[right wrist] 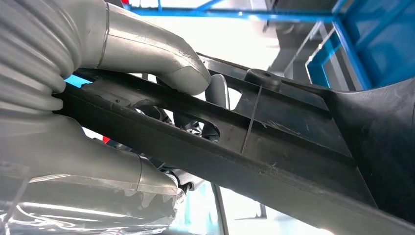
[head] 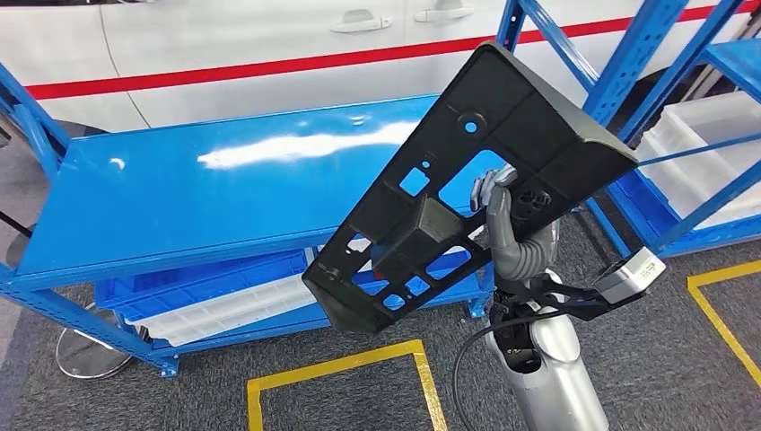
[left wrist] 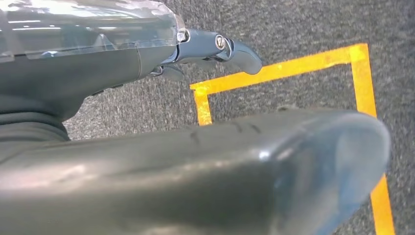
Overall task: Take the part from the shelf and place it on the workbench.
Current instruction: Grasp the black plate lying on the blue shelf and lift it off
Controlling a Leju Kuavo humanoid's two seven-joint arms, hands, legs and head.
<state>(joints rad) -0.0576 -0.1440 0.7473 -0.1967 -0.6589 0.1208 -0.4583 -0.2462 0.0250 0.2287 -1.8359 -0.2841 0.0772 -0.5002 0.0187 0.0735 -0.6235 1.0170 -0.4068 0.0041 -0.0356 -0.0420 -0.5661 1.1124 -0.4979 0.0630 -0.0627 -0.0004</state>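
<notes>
The part (head: pixel 467 180) hangs over the workbench's (head: pixel 179 206) right end; bins (head: pixel 224 305) lie under the workbench, a car (head: pixel 224 45) behind it.

The right arm (head: pixel 547 368) is raised in front of the body, and its right hand (head: pixel 499 208) is clamped on a black panel (head: pixel 467 180). The left hand (left wrist: pixel 215 49) is hung low, fingers open and extended.

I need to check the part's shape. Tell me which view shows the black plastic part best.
The head view: the whole black plastic part shows, tilted above the blue workbench, held by the right hand. The right wrist view shows just a close stretch with the thumb on it.
</notes>
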